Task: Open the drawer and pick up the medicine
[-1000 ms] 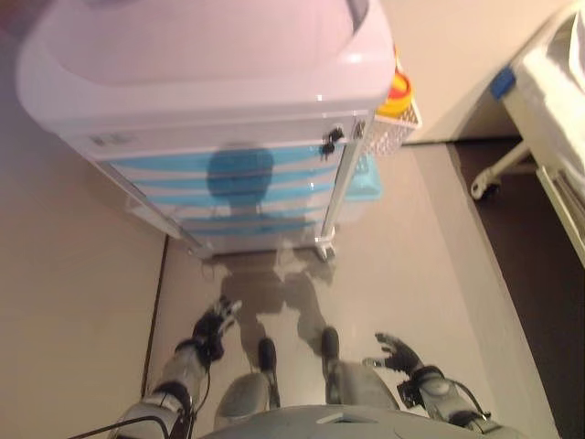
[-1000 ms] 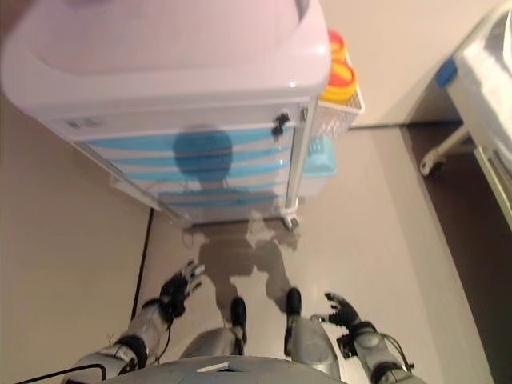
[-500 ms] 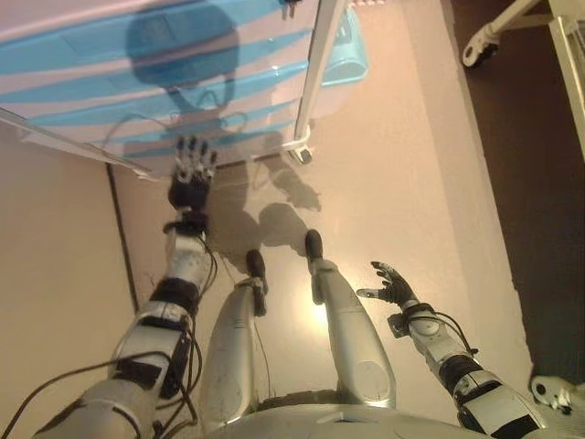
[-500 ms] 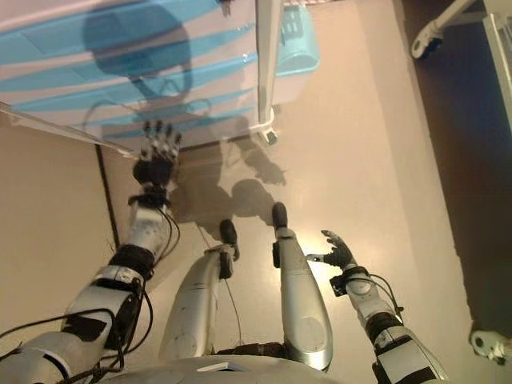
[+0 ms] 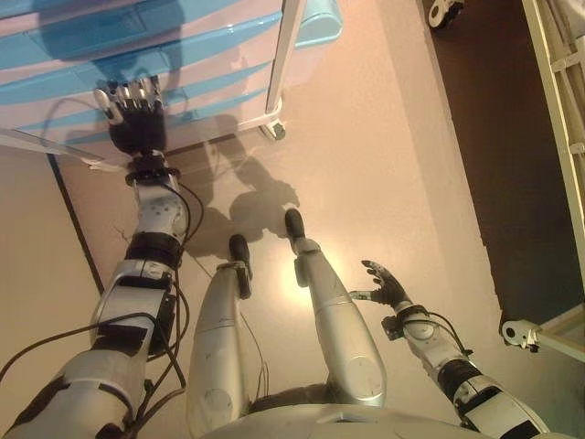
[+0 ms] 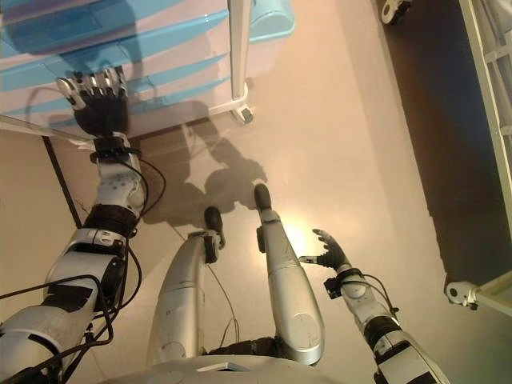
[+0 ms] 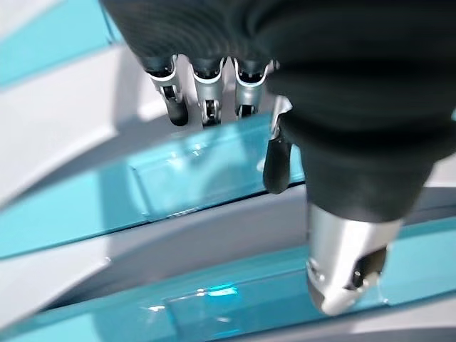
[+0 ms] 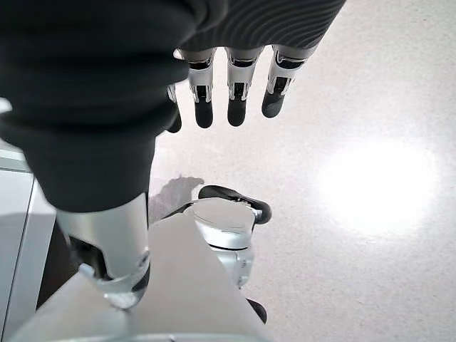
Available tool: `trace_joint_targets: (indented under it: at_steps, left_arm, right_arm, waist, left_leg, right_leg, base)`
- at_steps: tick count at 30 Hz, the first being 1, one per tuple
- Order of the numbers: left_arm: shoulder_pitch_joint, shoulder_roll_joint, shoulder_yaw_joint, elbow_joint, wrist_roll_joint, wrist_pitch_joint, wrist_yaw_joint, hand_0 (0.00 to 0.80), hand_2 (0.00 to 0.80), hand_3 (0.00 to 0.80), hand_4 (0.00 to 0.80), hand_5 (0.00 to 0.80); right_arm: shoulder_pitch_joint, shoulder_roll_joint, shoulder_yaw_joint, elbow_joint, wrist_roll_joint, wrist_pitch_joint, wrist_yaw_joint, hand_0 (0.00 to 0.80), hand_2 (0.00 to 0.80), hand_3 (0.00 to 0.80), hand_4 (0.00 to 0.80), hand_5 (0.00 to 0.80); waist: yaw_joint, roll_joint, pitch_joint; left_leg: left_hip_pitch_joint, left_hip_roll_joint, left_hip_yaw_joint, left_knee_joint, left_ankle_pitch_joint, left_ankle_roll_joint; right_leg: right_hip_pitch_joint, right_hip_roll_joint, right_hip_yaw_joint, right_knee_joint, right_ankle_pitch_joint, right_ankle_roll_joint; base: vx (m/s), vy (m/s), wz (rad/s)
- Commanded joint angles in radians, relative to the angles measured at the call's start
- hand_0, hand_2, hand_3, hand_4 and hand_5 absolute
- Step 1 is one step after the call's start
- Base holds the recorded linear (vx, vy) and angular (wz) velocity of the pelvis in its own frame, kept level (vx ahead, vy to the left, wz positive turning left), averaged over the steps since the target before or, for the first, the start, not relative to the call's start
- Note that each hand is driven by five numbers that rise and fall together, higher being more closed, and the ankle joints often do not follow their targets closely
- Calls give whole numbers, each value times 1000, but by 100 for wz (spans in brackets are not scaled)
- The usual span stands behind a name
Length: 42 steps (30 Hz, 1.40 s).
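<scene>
A white cart with blue drawer fronts (image 5: 183, 50) stands ahead of me at the top left. All drawers I see are shut. My left hand (image 5: 135, 123) is stretched out in front of the lower drawers, fingers straight and empty. In the left wrist view its fingertips (image 7: 208, 107) are close to a blue drawer front with a recessed handle (image 7: 206, 174). My right hand (image 5: 384, 285) hangs low at my right side above the floor, fingers relaxed and empty. No medicine is in view.
The cart's white leg and caster (image 5: 271, 130) stand right of my left hand. A pale blue bin (image 5: 315, 20) sits beside the cart. A bed frame (image 5: 558, 110) and its caster (image 5: 514, 334) stand at the right, on a dark floor strip.
My left hand has gone forward and a little up to the lower drawer fronts. The camera has tipped down further. My right hand has moved a little and sunk slightly.
</scene>
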Motion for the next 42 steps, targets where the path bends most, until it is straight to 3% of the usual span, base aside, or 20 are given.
trace_joint_targets:
  at_steps: [1,5,9,15,19,20,22,23,27,30,31,34,39,42]
  left_arm:
    - [-187,101,-15,-243,81,-42,-362,769,769,769,769,769]
    - [-152,69,-51,-404,229,-12,-432,800,800,800,800,800]
    - [-39,53,-71,-557,329,86,-475,800,800,800,800,800]
    - [339,-32,-19,-661,319,210,-557,800,800,800,800,800]
    - [603,-136,27,-555,243,284,-630,800,800,800,800,800]
    - [699,-161,50,-463,216,326,-686,800,800,800,800,800]
    - [776,-179,69,-369,209,359,-694,800,800,800,800,800]
    - [850,-184,90,-240,206,408,-746,800,800,800,800,800]
    - [976,-192,166,38,276,510,-626,800,800,800,800,800]
    - [1020,-195,217,143,346,562,-475,800,800,800,800,800]
    - [1045,-198,253,213,412,606,-380,800,800,800,800,800]
    - [1072,-193,327,341,579,676,-288,800,800,800,800,800]
    - [1073,-174,359,472,758,684,-306,800,800,800,800,800]
    - [1060,-165,327,480,849,585,-281,800,800,800,800,800]
  right_arm:
    - [94,-23,50,4,14,-38,-9,0,0,0,0,0]
    - [89,-31,42,-11,12,-18,2,0,0,0,0,0]
    - [88,-37,34,-45,-11,24,4,0,0,0,0,0]
    - [91,-36,1,-66,-77,67,-16,0,0,0,0,0]
    - [113,-37,-47,-76,-105,82,-1,0,0,0,0,0]
    - [123,-39,-73,-79,-118,93,19,0,0,0,0,0]
    - [130,-44,-97,-73,-143,89,43,0,0,0,0,0]
    - [132,-46,-119,-52,-154,86,66,0,0,0,0,0]
    - [125,-36,-154,28,-166,54,87,0,0,0,0,0]
    - [113,-21,-169,80,-159,48,80,0,0,0,0,0]
    - [105,-14,-187,118,-158,43,72,0,0,0,0,0]
    - [90,-11,-229,176,-154,51,65,0,0,0,0,0]
    - [89,-9,-262,244,-169,61,72,0,0,0,0,0]
    - [102,-4,-265,260,-175,55,74,0,0,0,0,0]
  waist:
    - [23,22,-65]
    - [41,32,-56]
    - [73,56,-52]
    - [156,101,-77]
    - [211,119,-114]
    - [232,121,-134]
    - [252,123,-157]
    - [273,124,-180]
    - [327,125,-226]
    - [354,125,-248]
    - [376,129,-258]
    - [404,139,-282]
    - [415,151,-310]
    - [405,154,-327]
  left_leg:
    - [42,-39,-14,-46,-63,17]
    - [81,-49,-24,-85,-50,14]
    - [144,-64,-39,-146,-24,8]
    - [256,-87,-87,-250,28,-18]
    - [353,-82,-138,-317,59,-42]
    - [398,-74,-157,-346,64,-49]
    - [439,-68,-176,-386,82,-57]
    - [484,-61,-190,-423,93,-65]
    - [561,-50,-226,-493,123,-84]
    - [583,-53,-247,-512,133,-91]
    - [595,-57,-258,-518,134,-95]
    - [604,-70,-285,-529,142,-99]
    - [636,-85,-315,-549,145,-103]
    - [655,-89,-320,-575,150,-102]
  right_leg:
    - [61,22,-31,-24,-54,-38]
    - [103,28,-33,-40,-58,-42]
    - [171,23,-46,-59,-75,-48]
    - [305,-27,-119,-91,-117,-57]
    - [435,-49,-189,-130,-138,-60]
    - [489,-51,-213,-148,-148,-62]
    - [541,-51,-239,-183,-144,-63]
    - [591,-50,-263,-212,-144,-62]
    - [687,-47,-325,-274,-142,-59]
    - [716,-46,-356,-294,-142,-58]
    - [734,-47,-375,-303,-145,-57]
    - [752,-51,-408,-322,-141,-55]
    - [786,-58,-439,-338,-140,-49]
    - [794,-58,-441,-346,-136,-43]
  base:
    - [31,-27,3]
    - [19,-27,4]
    - [-5,-29,1]
    - [-23,-41,22]
    - [74,-124,46]
    - [110,-153,55]
    - [145,-148,47]
    - [197,-166,54]
    - [118,-141,52]
    - [36,-87,37]
    - [0,-69,51]
    - [-24,-13,53]
    - [1,34,44]
    - [12,47,7]
